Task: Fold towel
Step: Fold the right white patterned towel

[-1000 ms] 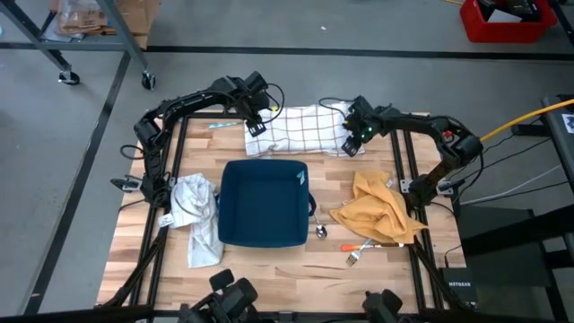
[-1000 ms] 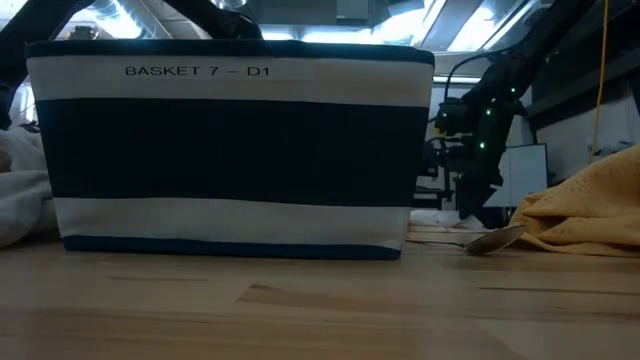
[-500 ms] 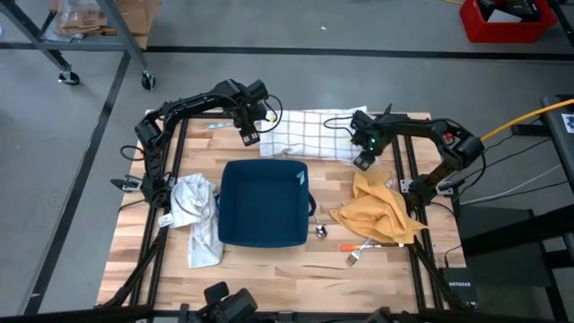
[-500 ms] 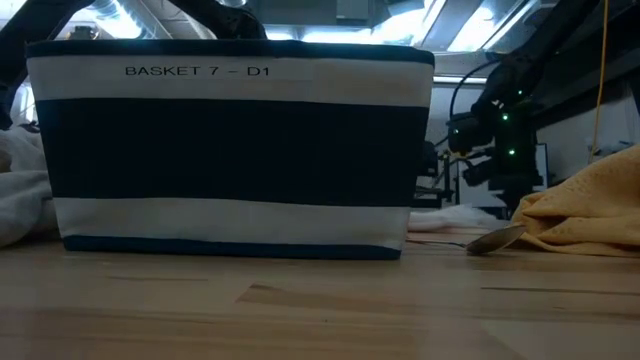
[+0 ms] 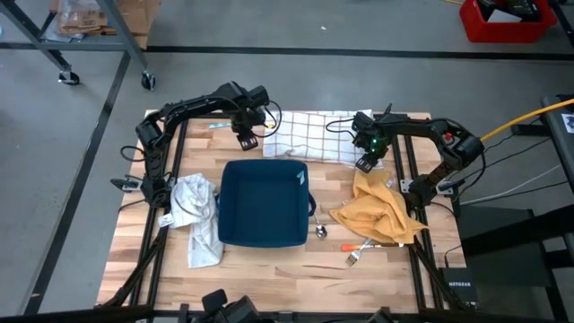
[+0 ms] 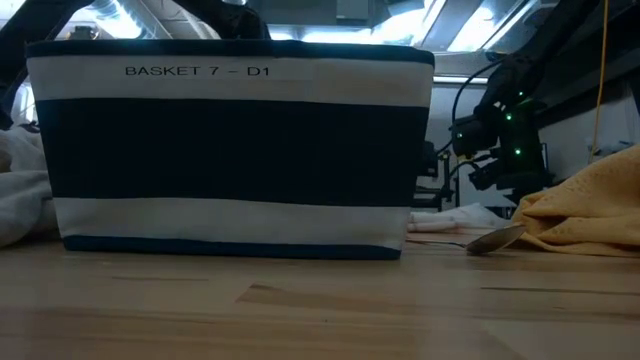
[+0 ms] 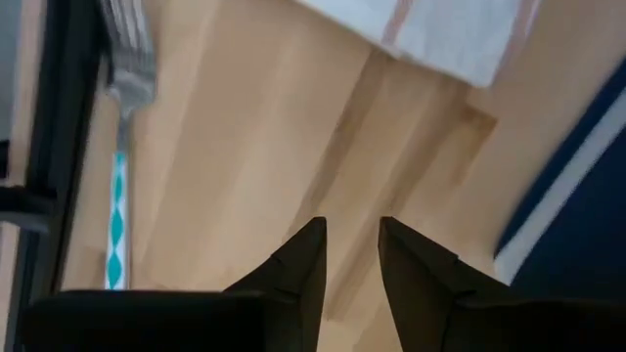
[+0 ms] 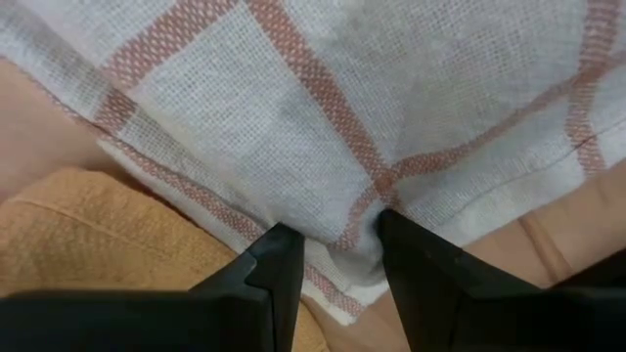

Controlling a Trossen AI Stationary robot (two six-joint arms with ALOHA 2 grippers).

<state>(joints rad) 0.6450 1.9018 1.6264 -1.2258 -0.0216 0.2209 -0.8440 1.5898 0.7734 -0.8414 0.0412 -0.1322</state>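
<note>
The white towel with red checks (image 5: 309,135) lies spread on the wood at the table's far middle; its hemmed near-right corner (image 8: 323,196) fills the right wrist view. My right gripper (image 5: 364,161) points down over that corner, part open, with the towel's bunched corner held between its fingers. My left gripper (image 5: 248,136) points down over bare wood just off the towel's left end (image 7: 440,34), open with nothing between its fingers (image 7: 352,230).
A dark blue basket (image 5: 263,206) stands mid-table, just near of the towel. A yellow cloth (image 5: 381,211) lies at the right, a grey-white cloth (image 5: 197,220) at the left. A teal-handled fork (image 7: 117,196) lies by the left gripper; a spoon (image 5: 320,231) and another fork (image 5: 357,251) lie near the yellow cloth.
Both grippers have moved and tipped to point down: the left toward the table's near edge, the right toward the right and near edges. The towel, bunched higher a second ago, now lies flatter and reaches farther right.
</note>
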